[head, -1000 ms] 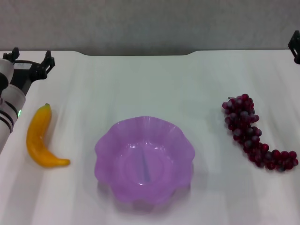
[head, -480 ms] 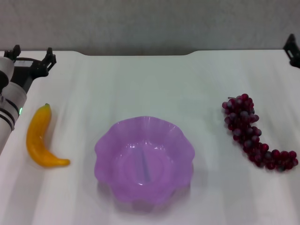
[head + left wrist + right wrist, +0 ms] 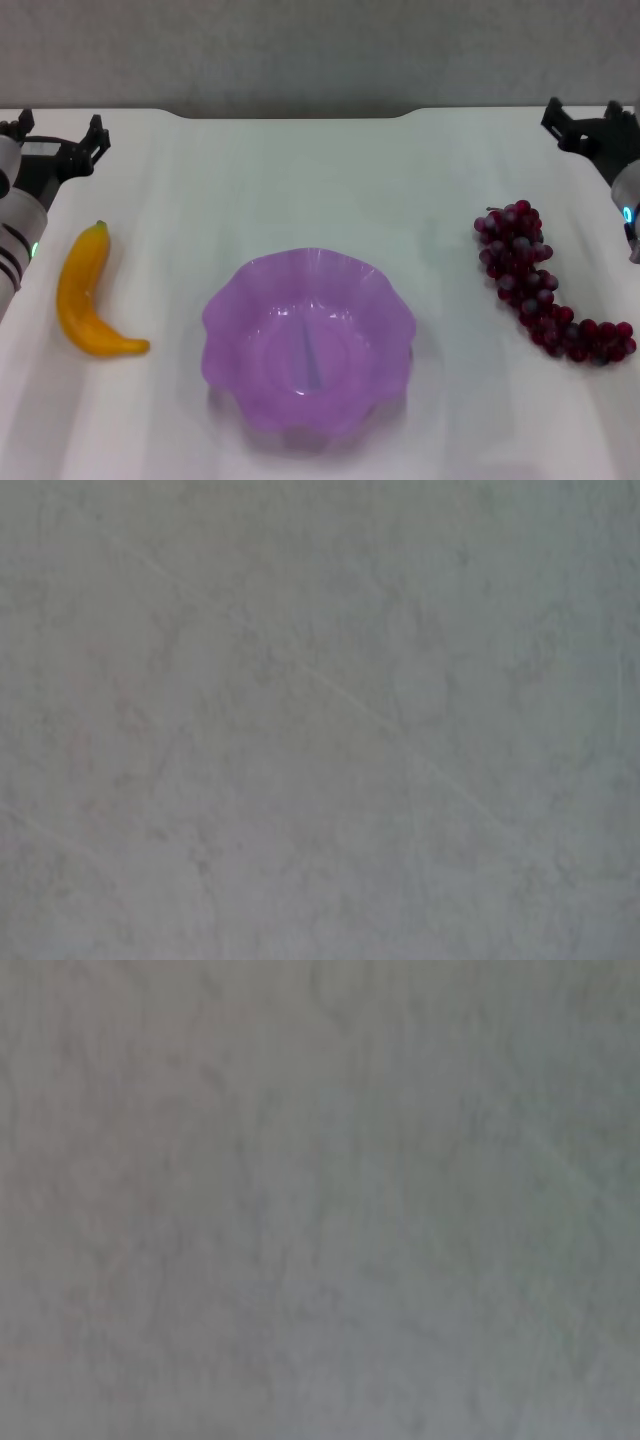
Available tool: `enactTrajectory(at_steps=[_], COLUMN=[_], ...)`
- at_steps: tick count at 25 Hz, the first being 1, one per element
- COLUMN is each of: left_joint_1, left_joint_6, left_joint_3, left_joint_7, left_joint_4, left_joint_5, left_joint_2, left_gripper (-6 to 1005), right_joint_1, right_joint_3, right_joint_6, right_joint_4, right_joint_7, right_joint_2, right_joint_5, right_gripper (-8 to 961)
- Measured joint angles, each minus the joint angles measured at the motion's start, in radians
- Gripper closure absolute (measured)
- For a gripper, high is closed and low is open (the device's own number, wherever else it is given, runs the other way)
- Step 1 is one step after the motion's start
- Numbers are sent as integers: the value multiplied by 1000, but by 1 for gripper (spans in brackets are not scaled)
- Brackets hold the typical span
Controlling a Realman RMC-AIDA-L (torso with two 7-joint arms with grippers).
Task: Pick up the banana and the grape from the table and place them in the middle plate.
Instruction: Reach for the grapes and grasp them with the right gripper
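No readable text, label, brand, number or sign on anything in any view

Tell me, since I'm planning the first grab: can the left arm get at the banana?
Probably yes. The left gripper hovers open just beyond the banana, which lies alone on the table with nothing between them.

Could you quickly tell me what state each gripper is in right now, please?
Left gripper: open, holding nothing, beyond the banana.
Right gripper: open, holding nothing, beyond the grape.
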Motion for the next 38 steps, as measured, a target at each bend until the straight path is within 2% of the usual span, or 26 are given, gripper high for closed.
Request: enactTrajectory(at_steps=[5, 15, 22, 26, 33, 38], left_joint_1=[3, 3, 6, 3, 3, 0], left_joint_6=[0, -1, -1, -1, 0, -1], left_joint_3=[0, 0, 0, 1, 2, 0], left_joint_7=[1, 1, 1, 1, -1, 1], left_joint_4=[0, 0, 0, 0, 0, 0], left_joint_5=[19, 25, 25, 28, 35, 35], left_joint_2=[1, 1, 1, 0, 0, 1], left_gripper=[105, 105, 105, 105, 105, 106], right_joint_1=[25, 11, -35, -47, -45, -37], right_joint_3=[33, 195, 363, 438, 466, 490], right_joint_6=[107, 281, 408, 425, 456, 532], right_joint_4=[-4, -98, -196, -215, -219, -244], right_joint_7=[-34, -184, -340, -422, -454, -456], right_joint_2=[-18, -21, -15, 4, 8, 1], right_joint_5=[0, 0, 0, 0, 0, -1], right_gripper=[131, 131, 130, 130, 130, 129])
